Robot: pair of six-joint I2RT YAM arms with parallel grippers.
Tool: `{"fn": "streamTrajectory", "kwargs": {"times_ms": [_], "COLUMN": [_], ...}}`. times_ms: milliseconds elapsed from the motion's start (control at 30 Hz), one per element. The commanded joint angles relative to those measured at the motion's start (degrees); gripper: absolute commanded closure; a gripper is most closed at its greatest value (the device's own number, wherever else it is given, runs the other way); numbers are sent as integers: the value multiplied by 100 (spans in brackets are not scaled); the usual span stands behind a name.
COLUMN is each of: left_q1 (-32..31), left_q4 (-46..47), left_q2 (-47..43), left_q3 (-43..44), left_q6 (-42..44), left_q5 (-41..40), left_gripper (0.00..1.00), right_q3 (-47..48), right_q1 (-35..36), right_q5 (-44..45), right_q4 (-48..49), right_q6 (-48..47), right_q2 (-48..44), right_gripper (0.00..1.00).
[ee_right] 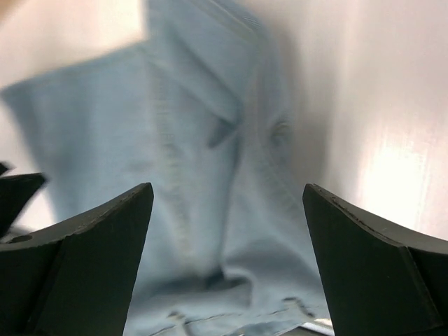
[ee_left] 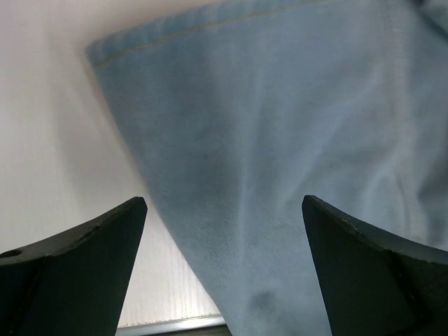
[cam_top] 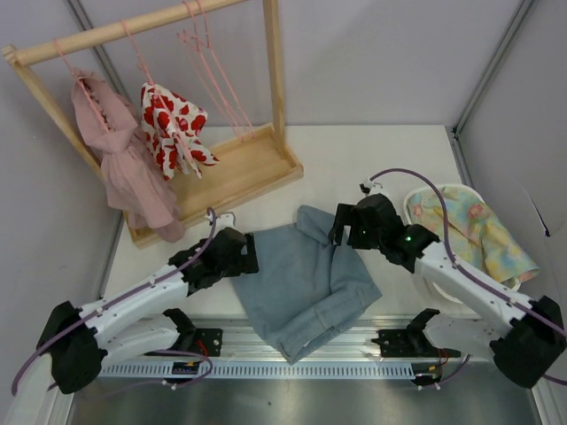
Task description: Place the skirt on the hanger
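Note:
The light blue denim skirt (cam_top: 306,279) lies crumpled on the white table between both arms, its lower edge reaching the table's metal front rail. My left gripper (cam_top: 250,257) stands open at the skirt's left edge, and in the left wrist view denim (ee_left: 280,140) fills the space between the spread fingers (ee_left: 84,266). My right gripper (cam_top: 341,232) is open over the skirt's upper right corner, with the folded cloth (ee_right: 210,175) below its fingers (ee_right: 371,266). Neither gripper holds anything. Empty pink wire hangers (cam_top: 217,80) hang on the rack's bar at the back.
The wooden rack (cam_top: 239,173) stands at the back left with a pink ruffled dress (cam_top: 124,159) and a white garment with red hearts (cam_top: 173,124) hanging on it. A white basket (cam_top: 423,197) holding a pastel cloth (cam_top: 474,232) sits at the right.

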Motion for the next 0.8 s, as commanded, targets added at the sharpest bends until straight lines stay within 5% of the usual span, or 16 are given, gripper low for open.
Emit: {"fn": "streamTrajectory", "kwargs": {"times_ms": [0, 133, 233, 333, 367, 467, 600, 767], "left_q1": [26, 44, 79, 272, 325, 430, 675, 1072], "left_q4": [34, 461, 911, 1386, 1457, 1807, 2274, 2854], "left_q2": [412, 537, 660, 993, 1108, 1416, 1758, 2198], "left_q3": [-36, -343, -555, -669, -652, -538, -328, 270], "left_q6": [-702, -845, -827, -749, -722, -494, -125, 709], "left_q5": [-853, -1050, -963, -813, -804, -848, -892, -927], "left_gripper": [1, 5, 22, 39, 46, 76, 100, 100], "right_q3": [-155, -138, -24, 196, 275, 434, 206, -67], "right_q1": [-388, -406, -406, -485, -537, -879, -1222, -1627], "right_q5": [-285, -611, -620, -506, -480, -383, -585, -419], "right_q4": [567, 1261, 1605, 1667, 1510, 1254, 1403, 1420], "right_q6": [-422, -825, -940, -1072, -1090, -968, -722, -528], "right_q2": [536, 1458, 1934, 2549, 2777, 2798, 2237, 1603], "right_gripper": [6, 9, 18, 42, 62, 95, 100, 100]}}
